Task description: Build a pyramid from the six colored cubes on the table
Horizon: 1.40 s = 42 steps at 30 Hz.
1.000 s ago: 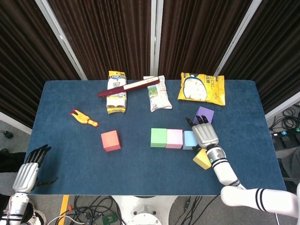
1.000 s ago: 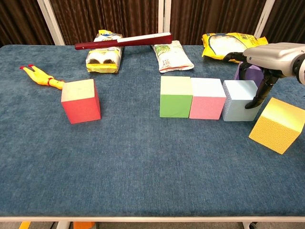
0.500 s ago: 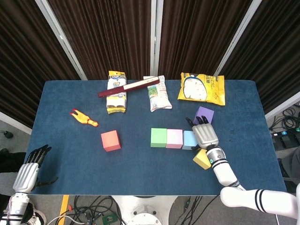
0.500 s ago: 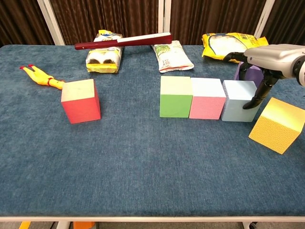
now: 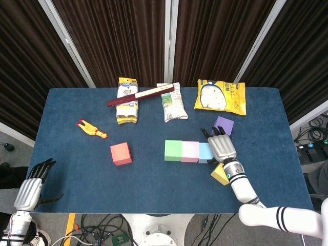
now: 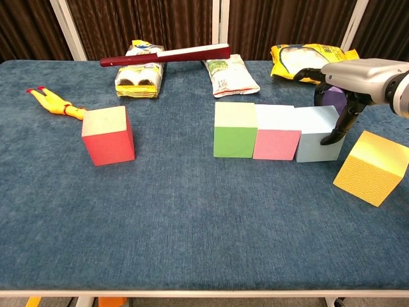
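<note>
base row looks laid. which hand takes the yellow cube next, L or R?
Right, probably. The right hand sits over the blue cube with the yellow cube just beside it. The left hand hangs off the table's near-left edge, far from every cube.

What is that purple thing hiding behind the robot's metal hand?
A purple cube, standing behind the right hand and the light blue cube. The head view shows its top; in the chest view the hand covers most of it.
</note>
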{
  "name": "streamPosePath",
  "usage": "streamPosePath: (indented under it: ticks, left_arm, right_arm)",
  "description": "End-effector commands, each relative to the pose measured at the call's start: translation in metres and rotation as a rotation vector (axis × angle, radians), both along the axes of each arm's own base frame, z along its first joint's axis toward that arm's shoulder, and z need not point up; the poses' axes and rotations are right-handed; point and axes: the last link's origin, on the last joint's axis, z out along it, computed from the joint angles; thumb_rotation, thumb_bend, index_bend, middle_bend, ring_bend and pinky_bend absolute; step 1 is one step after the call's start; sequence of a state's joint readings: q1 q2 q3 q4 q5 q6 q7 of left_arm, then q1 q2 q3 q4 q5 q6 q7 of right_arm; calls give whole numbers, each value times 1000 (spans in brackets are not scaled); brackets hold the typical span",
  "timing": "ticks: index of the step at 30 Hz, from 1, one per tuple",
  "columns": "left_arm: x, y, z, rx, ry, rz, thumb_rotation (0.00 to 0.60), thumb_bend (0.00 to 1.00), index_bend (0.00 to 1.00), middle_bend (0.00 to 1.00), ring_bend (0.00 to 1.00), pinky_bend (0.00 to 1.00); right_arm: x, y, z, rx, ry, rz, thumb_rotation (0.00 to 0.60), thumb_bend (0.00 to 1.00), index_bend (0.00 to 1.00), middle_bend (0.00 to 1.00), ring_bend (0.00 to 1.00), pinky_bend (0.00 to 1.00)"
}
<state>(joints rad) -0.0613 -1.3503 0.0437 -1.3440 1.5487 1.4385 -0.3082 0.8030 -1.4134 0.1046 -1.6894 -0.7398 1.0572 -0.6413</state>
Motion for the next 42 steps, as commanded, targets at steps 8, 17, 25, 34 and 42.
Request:
streamPosePath:
  ticks: [8, 17, 25, 34, 42]
  left_arm:
    - [1, 1, -1, -3, 2, -3, 600, 0, 93, 29, 0, 41]
    - [2, 1, 0, -4, 4, -6, 600, 0, 93, 29, 0, 41]
    - [2, 2, -1, -7, 3, -5, 600, 0, 93, 29, 0, 41]
    - [3, 1, -1, -7, 4, -5, 600, 0, 93, 29, 0, 41]
    - [3, 1, 0, -6, 4, -5, 600, 0, 93, 29, 0, 41]
  right_arm:
    - [-7, 3, 1, 40, 25, -31, 600, 0, 0, 540, 64, 0]
    - [-5, 4, 0, 55, 7, -31, 600, 0, 0, 373, 38, 0]
    - [-6, 4, 2, 73, 13, -39, 600, 0, 0, 289, 0, 0]
    - [-4, 2, 3, 42, 11, -25, 600, 0, 0, 234, 0, 0]
    - [1, 2, 3, 21, -17, -5, 600, 0, 0, 222, 0, 0]
